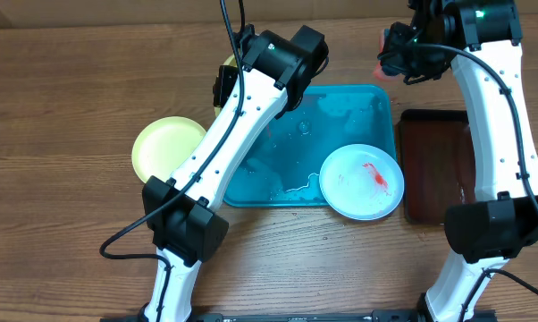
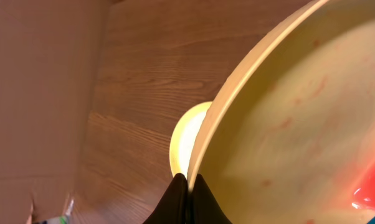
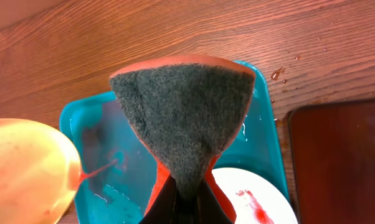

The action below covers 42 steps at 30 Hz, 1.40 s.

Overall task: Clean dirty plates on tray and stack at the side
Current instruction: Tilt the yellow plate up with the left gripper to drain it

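Note:
My left gripper (image 2: 189, 180) is shut on the rim of a yellow-green plate (image 2: 299, 118), held tilted above the far left corner of the turquoise tray (image 1: 340, 112). The plate shows faint red smears and a red blot at its lower edge. In the right wrist view this plate (image 3: 25, 168) drips a red strand onto the wet tray (image 3: 94, 143). A white plate (image 1: 362, 182) with a red smear lies in the tray's near right corner. Another yellow-green plate (image 1: 168, 148) rests on the table left of the tray. My right gripper (image 3: 186, 186) is shut on an orange sponge (image 3: 184, 106), green pad up, raised beyond the tray's far right corner.
A dark brown tray (image 1: 439, 165) lies right of the turquoise one. My left arm (image 1: 233, 134) stretches across the tray's left side and hides part of it. Water drops (image 3: 278, 74) dot the wooden table beyond the tray.

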Motion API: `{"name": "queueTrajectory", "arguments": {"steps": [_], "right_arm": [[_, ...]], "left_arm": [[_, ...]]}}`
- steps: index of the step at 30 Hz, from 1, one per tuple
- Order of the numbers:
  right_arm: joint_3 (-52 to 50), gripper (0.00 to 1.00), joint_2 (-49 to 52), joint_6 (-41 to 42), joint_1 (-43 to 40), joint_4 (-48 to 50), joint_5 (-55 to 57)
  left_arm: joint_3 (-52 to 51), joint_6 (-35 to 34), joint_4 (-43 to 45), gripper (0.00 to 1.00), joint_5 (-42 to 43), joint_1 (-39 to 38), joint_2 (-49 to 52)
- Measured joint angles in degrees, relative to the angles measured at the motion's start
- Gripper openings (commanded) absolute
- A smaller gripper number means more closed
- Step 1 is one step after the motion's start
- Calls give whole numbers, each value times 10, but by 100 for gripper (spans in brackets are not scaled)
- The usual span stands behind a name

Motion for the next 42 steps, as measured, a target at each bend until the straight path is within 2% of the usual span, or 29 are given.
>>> {"name": "queueTrajectory", "arguments": {"steps": [8, 27, 36, 42], "right_arm": [[0, 4, 0, -2, -4, -4, 0], [0, 4, 0, -2, -6, -14, 0], [0, 4, 0, -2, -6, -15, 0], [0, 4, 0, -2, -6, -15, 0]], "left_arm": [[0, -41, 0, 4, -29, -7, 0], [0, -43, 0, 4, -186, -96, 0], [0, -43, 0, 4, -197, -98, 0], [0, -43, 0, 4, -176, -98, 0]]}}
